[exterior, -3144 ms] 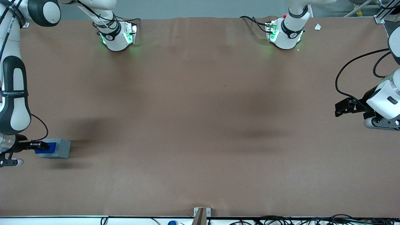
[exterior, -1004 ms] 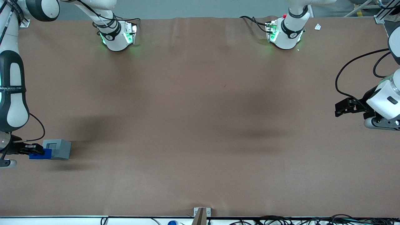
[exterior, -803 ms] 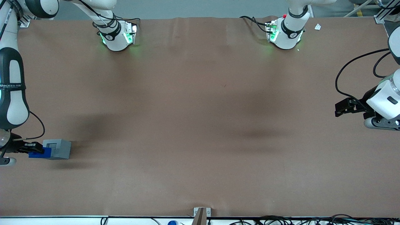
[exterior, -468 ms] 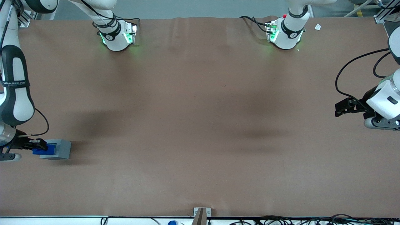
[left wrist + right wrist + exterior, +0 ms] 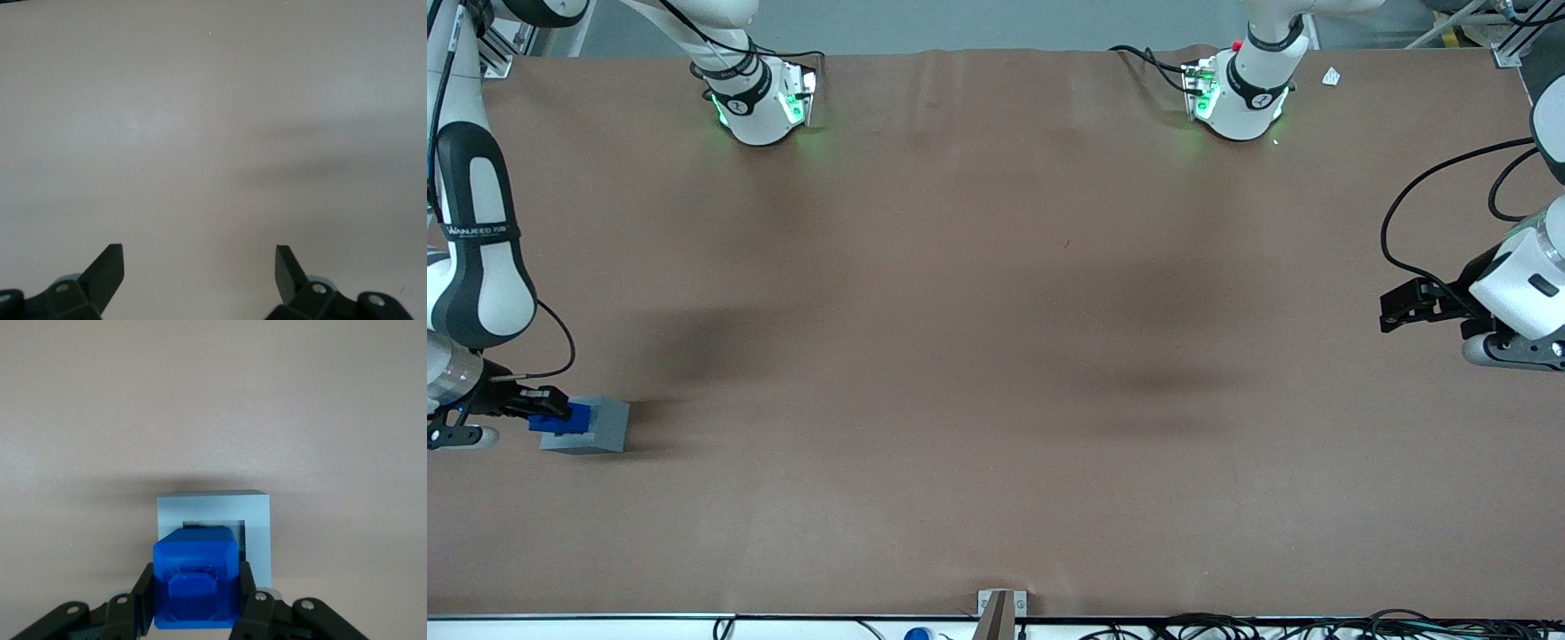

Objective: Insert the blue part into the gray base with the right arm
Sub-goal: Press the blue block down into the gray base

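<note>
At the front view's lower left, the gripper [image 5: 547,411] clamps the blue part [image 5: 562,418] above the gray base [image 5: 596,425]. The part overlaps most of the socket but not its edge toward the parked arm's end, so the socket [image 5: 241,537] lies slightly toward the parked arm's end.

— Where on the desk [image 5: 996,356]?
— Gray base [image 5: 600,425] near the edge at the working arm's end, closer to the front-camera edge than to the edge with the arm mounts.
— And the blue part [image 5: 560,419]?
— Held over the gray base, covering part of the socket, offset toward the working arm's end; clamped between the fingers of the gripper [image 5: 541,407].
— Seated?
— Cannot tell; from the wrist, blue part [image 5: 195,577] just above the gray base [image 5: 217,513], gripper [image 5: 195,603] around it.
</note>
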You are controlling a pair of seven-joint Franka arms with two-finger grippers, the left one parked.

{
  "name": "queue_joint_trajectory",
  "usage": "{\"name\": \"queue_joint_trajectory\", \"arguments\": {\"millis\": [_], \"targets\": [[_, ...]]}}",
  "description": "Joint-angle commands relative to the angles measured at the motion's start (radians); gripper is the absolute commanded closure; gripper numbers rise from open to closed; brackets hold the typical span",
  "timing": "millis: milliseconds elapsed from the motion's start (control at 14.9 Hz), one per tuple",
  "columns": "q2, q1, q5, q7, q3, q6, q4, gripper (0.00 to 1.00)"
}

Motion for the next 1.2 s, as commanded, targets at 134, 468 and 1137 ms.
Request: {"name": "queue_joint_trajectory", "arguments": {"millis": [134, 468, 1137], "targets": [[-0.04, -0.029, 0.018, -0.036, 0.013, 0.01, -0.052, 1.0], [-0.037, -0.032, 0.018, -0.037, 0.013, 0.012, -0.052, 1.0], [-0.035, -0.023, 0.018, -0.037, 0.014, 0.018, -0.039, 1.0]]}}
